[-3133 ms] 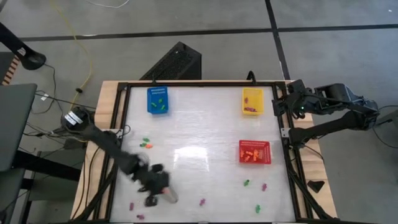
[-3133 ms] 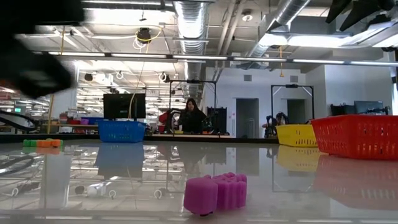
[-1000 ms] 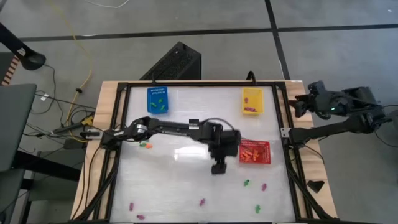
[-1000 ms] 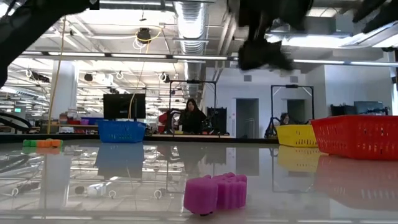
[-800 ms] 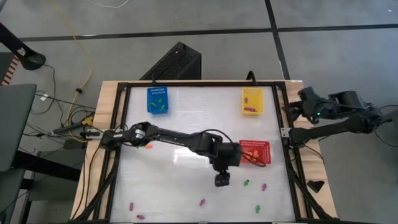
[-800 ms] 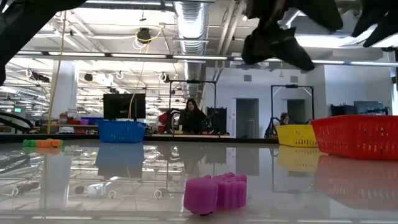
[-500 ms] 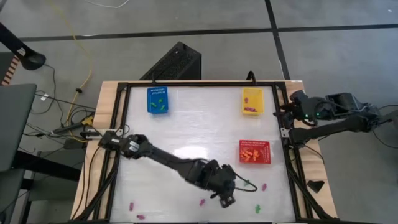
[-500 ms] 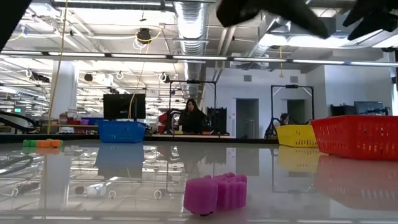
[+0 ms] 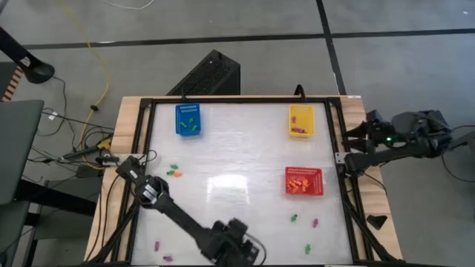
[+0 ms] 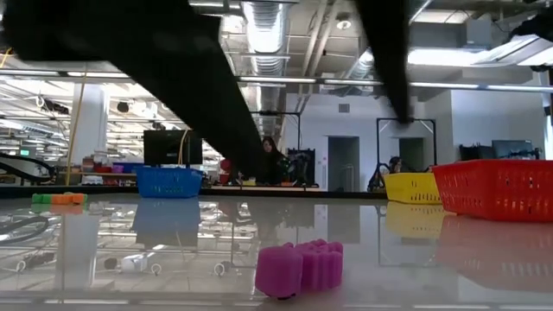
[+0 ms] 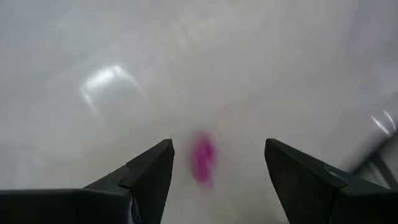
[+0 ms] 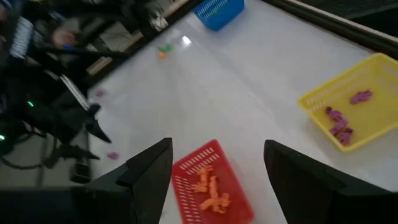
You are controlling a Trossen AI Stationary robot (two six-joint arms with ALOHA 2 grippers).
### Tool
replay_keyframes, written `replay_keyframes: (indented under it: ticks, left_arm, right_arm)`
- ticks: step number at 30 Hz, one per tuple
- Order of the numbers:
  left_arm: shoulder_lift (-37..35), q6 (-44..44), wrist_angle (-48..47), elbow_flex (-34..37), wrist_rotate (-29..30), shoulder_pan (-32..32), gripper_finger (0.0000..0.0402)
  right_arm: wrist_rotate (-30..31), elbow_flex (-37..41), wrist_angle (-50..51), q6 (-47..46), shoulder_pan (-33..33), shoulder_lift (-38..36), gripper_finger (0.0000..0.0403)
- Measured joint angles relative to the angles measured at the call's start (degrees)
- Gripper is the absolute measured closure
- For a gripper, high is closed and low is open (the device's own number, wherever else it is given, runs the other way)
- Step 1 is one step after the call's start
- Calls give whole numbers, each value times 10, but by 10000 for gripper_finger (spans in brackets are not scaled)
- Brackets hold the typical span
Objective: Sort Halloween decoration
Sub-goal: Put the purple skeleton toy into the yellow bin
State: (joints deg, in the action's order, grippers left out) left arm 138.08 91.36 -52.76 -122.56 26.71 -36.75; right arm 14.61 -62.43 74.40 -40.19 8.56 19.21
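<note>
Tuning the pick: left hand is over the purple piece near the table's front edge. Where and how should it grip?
Probably straight down from above, across its narrow middle. In the left wrist view the purple piece lies flat on the table, elongated, centred between the open fingers of the left hand. Nothing beside it blocks the fingers.

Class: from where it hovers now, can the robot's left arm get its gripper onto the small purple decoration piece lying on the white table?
Probably yes. The left gripper is open, and the small purple decoration piece lies alone on the bare white table, showing between the fingers, with nothing in the way.
</note>
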Motion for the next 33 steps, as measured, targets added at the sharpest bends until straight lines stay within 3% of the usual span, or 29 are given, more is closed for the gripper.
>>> replay_keyframes:
  ticks: [11,19,25,29,33]
  left_arm:
    - [-2,-51,33,11,-57,14,159]
    - [-3,-3,60,74,-90,16,159]
    - [-4,-25,70,76,-109,13,162]
    - [-3,-43,68,76,-149,19,202]
    - [13,-51,73,75,-176,18,285]
  right_arm:
    - [-9,0,3,-59,0,-106,122]
    - [-43,-14,0,-65,-23,-118,122]
    - [-54,-31,2,-50,-57,-117,122]
    - [-56,-41,1,-42,-75,-117,122]
    - [-56,-52,1,-38,-90,-117,122]
